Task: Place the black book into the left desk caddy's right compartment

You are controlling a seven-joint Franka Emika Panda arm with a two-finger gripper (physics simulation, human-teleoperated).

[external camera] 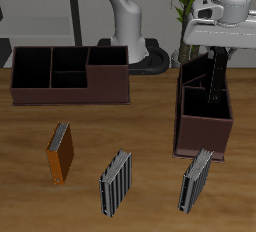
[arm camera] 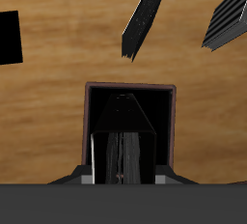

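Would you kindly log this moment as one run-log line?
gripper: holding black book upright | position: inside right desk caddy, right compartment | release: not yet

Matt wood-grain table (external camera: 90, 126)

The wooden tabletop (external camera: 30, 176) carries two dark maroon caddies, one broadside (external camera: 70, 76) farther back and one end-on (external camera: 204, 116), and near the front edge an orange-brown book (external camera: 60, 152) and two grey striped books (external camera: 116, 183) (external camera: 197, 180).
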